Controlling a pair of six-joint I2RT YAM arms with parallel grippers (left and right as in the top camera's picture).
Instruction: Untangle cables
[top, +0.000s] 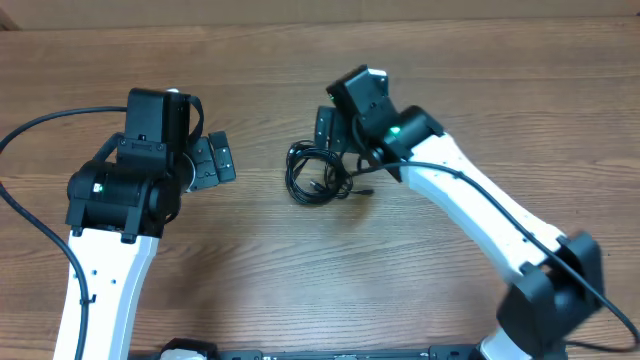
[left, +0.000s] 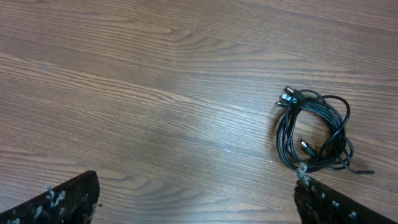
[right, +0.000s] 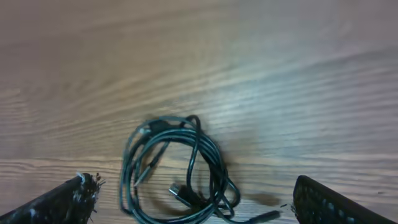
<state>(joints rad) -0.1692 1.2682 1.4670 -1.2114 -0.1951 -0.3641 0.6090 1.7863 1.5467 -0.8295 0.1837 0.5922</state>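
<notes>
The cables (top: 318, 172) lie as a small coil of thin black cords near the middle of the wooden table, with plugs showing among the loops. My right gripper (top: 338, 135) hovers just behind the coil, open. In the right wrist view the cables (right: 127, 177) sit on the table between its two spread fingers, with the right gripper (right: 196, 202) touching nothing. My left gripper (top: 215, 158) is open and empty, well to the left of the coil. In the left wrist view the cables (left: 284, 140) lie just beyond the left gripper's (left: 196, 199) right finger (left: 323, 202).
The wooden table (top: 250, 260) fills all views. Thick black arm cables (top: 40, 125) loop along the left arm and over the right arm (top: 480, 215). The arm bases stand at the near edge.
</notes>
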